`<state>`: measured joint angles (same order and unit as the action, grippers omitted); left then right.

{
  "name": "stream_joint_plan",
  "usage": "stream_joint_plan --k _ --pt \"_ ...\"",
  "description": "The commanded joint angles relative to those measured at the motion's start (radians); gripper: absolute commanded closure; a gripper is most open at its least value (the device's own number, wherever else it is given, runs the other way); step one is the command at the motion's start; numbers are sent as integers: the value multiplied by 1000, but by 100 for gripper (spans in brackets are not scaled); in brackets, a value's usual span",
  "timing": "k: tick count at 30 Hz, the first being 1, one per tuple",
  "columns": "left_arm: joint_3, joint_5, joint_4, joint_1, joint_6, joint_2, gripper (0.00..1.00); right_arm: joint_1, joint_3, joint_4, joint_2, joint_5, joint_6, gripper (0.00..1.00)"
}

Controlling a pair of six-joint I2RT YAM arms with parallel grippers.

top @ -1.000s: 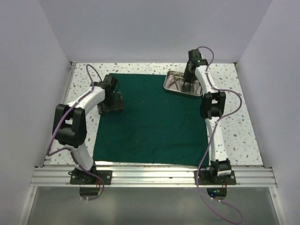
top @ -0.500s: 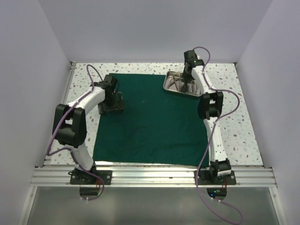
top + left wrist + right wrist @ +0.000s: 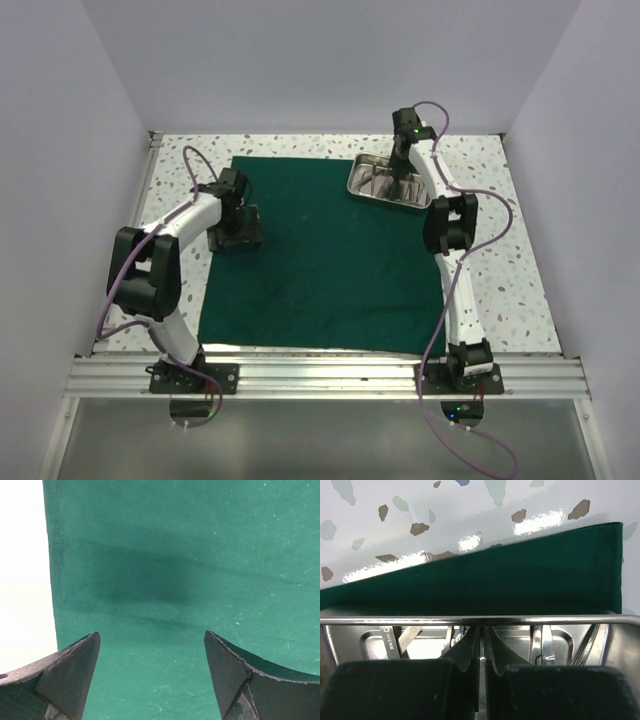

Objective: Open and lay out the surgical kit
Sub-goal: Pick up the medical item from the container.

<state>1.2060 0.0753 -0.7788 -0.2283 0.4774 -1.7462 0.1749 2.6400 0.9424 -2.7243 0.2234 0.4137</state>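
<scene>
The dark green cloth [image 3: 320, 260] lies spread flat on the table. The steel tray [image 3: 362, 185] sits on its back right corner and holds slim silver instruments [image 3: 542, 645]. My right gripper [image 3: 400, 172] reaches down into the tray. In the right wrist view its fingers [image 3: 482, 635] are pressed almost together just behind the tray rim [image 3: 420, 620], with a thin silver strip between them. My left gripper [image 3: 240, 228] hovers open and empty over the cloth's left edge. In the left wrist view the gripper [image 3: 152, 645] frames only bare cloth [image 3: 175, 555].
The speckled white tabletop [image 3: 500, 250] borders the cloth at the left, right and back. Grey walls close in the left, right and back. A metal rail [image 3: 320, 375] runs along the near edge by the arm bases. The cloth's hemmed left edge [image 3: 56, 580] shows in the left wrist view.
My right gripper has shifted a little inside the tray. My left arm has shifted slightly at the cloth's left edge. The cloth and tray stay put.
</scene>
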Motion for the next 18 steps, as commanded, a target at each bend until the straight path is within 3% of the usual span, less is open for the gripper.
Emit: stream_joint_plan --k 1,18 --pt "-16 -16 41 7 -14 57 11 9 -63 204 12 10 -26 100" --pt "-46 -26 67 7 -8 138 11 9 -132 162 354 27 -79 100"
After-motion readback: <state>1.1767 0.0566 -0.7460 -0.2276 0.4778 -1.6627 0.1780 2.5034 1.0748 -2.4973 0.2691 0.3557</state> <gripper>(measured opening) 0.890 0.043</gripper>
